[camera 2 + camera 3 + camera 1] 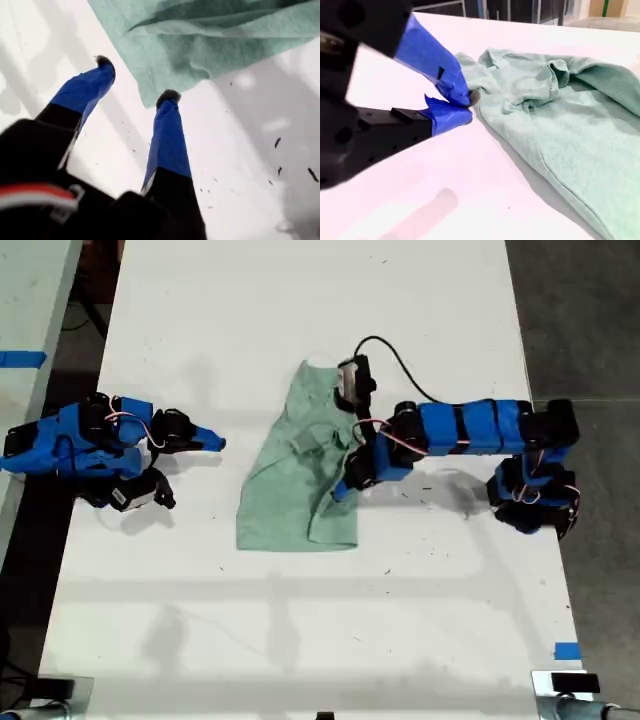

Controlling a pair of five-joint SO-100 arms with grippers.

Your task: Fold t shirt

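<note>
The first pincer (pixel 137 79) is seen wide open, with its two blue-taped fingers (pixel 167 140) spread apart, and nothing is clamped between them. Just in front of its two dark tips lies one corner of the hem of the t shirt (pixel 210 40); one tip is right at the cloth edge, but it cannot be told whether it touches. Some small dark specks are seen on the white tabletop (pixel 260 150) beside this pincer.

The second pincer (pixel 467 106) is closed, its two blue tips meeting, and nothing is held in it. The t shirt (pixel 560 110) lies a little beyond its tips, apart from them, rumpled, with several folds raised in the cloth.

In the exterior view two arms are counted, one for each pincer. The first pincer (pixel 345 480) is down at the edge of the one t shirt (pixel 295 480), which is spread between the two arms on the tabletop (pixel 300 640), nearer to the first pincer than to the second pincer (pixel 210 442). Part of the garment is turned over on itself next to the first pincer. One black cable (pixel 395 352) curves behind the first arm. Farther away, two pieces of blue tape are counted: one (pixel 567 650) on the tabletop and one (pixel 20 358) on a neighbouring table.
</note>
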